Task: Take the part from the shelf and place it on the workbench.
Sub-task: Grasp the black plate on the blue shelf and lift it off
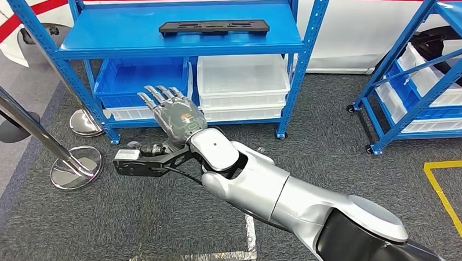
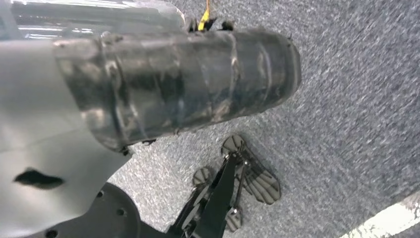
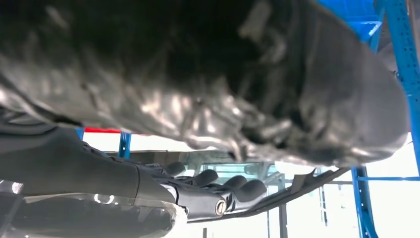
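- So the long flat black plastic part (image 1: 213, 28) is lying across the top board of the blue metal shelf unit (image 1: 179, 42), roughly in the middle and a bit toward the back, nothing touching it.
- The robot's right hand (image 1: 173, 112) is stretched out in front of that shelf, lower than the top board, back of the hand facing up, fingers (image 1: 158, 95) straight and slightly fanned. It's released, holding nothing.
- In the right wrist view the same hand (image 3: 218, 191) shows its dark fingertips; the head view shows them well clear of the part (image 3: 297, 191).
- The silver right arm (image 1: 265, 193) comes in from the lower right of the head view, with a black bracket and small camera box (image 1: 140, 160) sticking out at the wrist.
- Left hand (image 2: 178, 84): the left wrist view is a blurry shot of its grey ribbed cover over grey carpet (image 2: 356, 99), so can't tell if it's clenched or loose.
- Lower shelf has a blue plastic bin (image 1: 140, 81) on the left and a white plastic bin (image 1: 243, 86) right beside it.
- Two chrome stanchion bases (image 1: 76, 168) stand on the carpet to the left of the shelf.
- A second blue rack (image 1: 413, 95) with white bins is off to the right, well apart, and there's yellow tape (image 1: 445, 198) on the floor near it.
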`<action>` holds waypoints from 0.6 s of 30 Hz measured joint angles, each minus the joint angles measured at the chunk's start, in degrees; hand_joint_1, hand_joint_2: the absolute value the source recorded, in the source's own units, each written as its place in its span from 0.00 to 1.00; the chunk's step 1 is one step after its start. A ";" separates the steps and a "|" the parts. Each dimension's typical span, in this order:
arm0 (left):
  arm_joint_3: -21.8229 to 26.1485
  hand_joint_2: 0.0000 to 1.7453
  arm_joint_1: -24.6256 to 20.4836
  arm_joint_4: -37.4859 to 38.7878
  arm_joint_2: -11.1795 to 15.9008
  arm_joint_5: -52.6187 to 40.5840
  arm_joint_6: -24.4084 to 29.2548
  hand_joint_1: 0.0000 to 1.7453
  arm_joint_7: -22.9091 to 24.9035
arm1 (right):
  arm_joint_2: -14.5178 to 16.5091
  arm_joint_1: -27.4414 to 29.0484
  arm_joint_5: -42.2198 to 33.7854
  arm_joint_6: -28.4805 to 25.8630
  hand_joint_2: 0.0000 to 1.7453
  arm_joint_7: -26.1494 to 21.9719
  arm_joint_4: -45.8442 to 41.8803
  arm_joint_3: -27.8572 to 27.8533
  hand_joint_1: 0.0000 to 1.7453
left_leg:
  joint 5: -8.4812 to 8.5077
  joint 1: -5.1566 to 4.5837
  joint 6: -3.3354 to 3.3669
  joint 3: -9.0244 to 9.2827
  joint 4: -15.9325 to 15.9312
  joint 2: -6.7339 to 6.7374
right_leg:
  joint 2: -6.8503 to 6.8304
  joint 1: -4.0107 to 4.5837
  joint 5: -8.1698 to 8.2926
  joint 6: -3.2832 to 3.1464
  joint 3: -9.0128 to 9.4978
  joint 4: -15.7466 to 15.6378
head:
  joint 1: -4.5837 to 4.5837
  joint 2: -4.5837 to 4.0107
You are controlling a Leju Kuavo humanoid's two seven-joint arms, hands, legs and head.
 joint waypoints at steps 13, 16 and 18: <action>0.02 0.00 -0.04 0.00 -0.28 0.01 0.06 0.00 -0.41 | -0.05 0.58 -1.16 0.39 0.00 -1.25 0.49 0.00 0.00 | -1.97 -0.53 -1.25 1.24 0.17 -0.14 | 0.24 0.46 5.05 -2.39 1.85 -6.93 | -0.03 0.00; 0.04 0.00 -0.09 0.00 -0.31 -0.04 0.03 0.00 -0.39 | 0.00 0.46 -1.22 0.38 0.00 -1.29 0.51 0.00 0.00 | -5.48 -0.38 -2.00 -2.65 8.09 -0.06 | 0.13 0.18 4.85 -2.85 2.96 -7.65 | -0.40 0.00; 0.06 0.00 -0.05 0.00 -0.27 -0.17 0.10 0.00 -0.27 | -0.01 0.61 -1.34 0.36 0.00 -1.30 0.61 0.00 0.00 | -6.84 -0.30 -2.40 -6.56 14.37 -0.05 | 0.13 0.22 4.38 -2.98 3.35 -7.53 | -0.53 0.00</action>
